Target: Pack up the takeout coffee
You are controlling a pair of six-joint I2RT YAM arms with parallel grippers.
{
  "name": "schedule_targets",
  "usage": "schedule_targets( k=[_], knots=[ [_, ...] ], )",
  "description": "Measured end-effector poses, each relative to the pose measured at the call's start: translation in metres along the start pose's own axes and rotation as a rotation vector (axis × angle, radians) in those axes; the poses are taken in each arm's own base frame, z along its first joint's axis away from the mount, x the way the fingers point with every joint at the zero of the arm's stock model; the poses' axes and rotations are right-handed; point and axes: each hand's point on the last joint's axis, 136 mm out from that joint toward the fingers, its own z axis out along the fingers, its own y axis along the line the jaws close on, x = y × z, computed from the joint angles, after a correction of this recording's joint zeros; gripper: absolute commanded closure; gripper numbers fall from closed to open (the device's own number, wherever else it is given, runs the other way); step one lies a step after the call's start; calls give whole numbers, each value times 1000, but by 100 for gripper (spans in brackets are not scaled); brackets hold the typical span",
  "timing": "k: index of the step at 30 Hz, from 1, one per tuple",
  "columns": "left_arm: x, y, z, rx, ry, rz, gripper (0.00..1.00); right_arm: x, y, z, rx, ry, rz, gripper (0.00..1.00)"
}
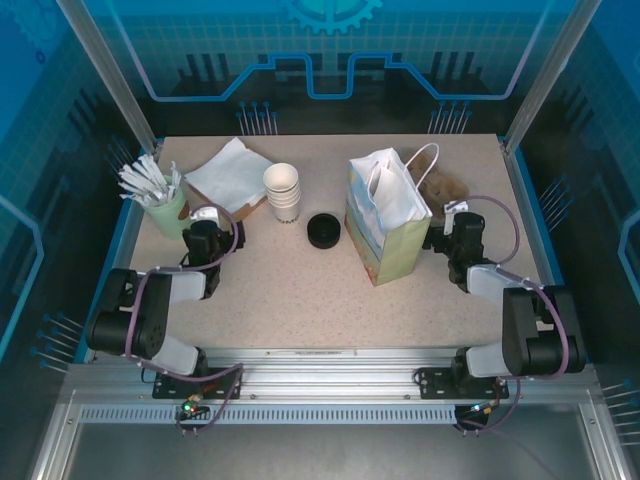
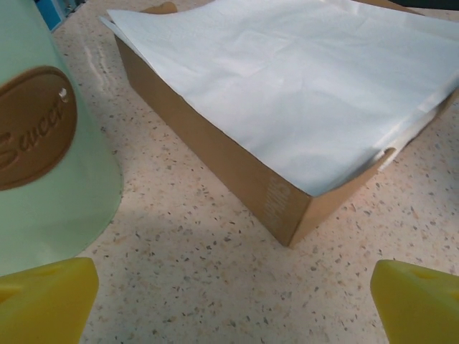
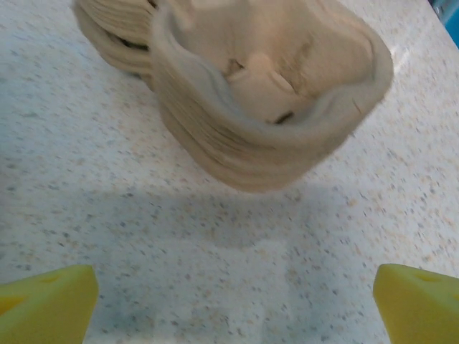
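From above, a paper bag (image 1: 385, 215) stands upright and open on the speckled table (image 1: 300, 300). Just left of the bag sits a round black lid (image 1: 323, 230). Its sides look dark from here, so I cannot tell whether a cup stands under it and whether it is the takeout coffee. Further left of the bag is a stack of white cups (image 1: 283, 190), then a cardboard box of napkins (image 1: 230, 172), and farthest from the bag a green cup (image 1: 168, 212) stuffed with white packets (image 1: 148, 180). Behind the bag's right side lies a pile of tan pulp drink trays (image 1: 447, 185). The left gripper (image 1: 207, 217) rests well to the left of the bag, between the green cup and the napkin box. The right gripper (image 1: 456, 216) rests just right of the bag, pointing at the drink trays. In the left wrist view, the left gripper (image 2: 229, 308) has its yellow fingertips (image 2: 46, 297) spread wide over bare tabletop with nothing between them. The green cup (image 2: 50, 143) is beside one tip and the napkin box (image 2: 287, 129) is ahead. In the right wrist view, the right gripper (image 3: 229, 308) also has its yellow fingertips (image 3: 419, 297) wide apart and holding nothing, with the drink trays (image 3: 265, 93) ahead.
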Motion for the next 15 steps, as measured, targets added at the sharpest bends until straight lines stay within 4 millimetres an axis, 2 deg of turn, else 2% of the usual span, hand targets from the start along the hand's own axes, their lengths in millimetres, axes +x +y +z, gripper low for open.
schedule_targets(
  k=[4, 8, 12, 15],
  knots=[
    [-3, -8, 0, 52, -49, 6, 1, -9, 16, -5, -68, -81, -4, 0],
    [-4, -14, 0, 86, -63, 18, 1, -9, 29, 5, -96, -114, -16, 0],
    [-9, -17, -1, 100, -80, 16, 1, 5, 30, 11, -96, -100, -15, 0],
    [-10, -17, -1, 102, -88, 18, 1, 1, 28, 11, -87, -122, -12, 0]
  ],
)
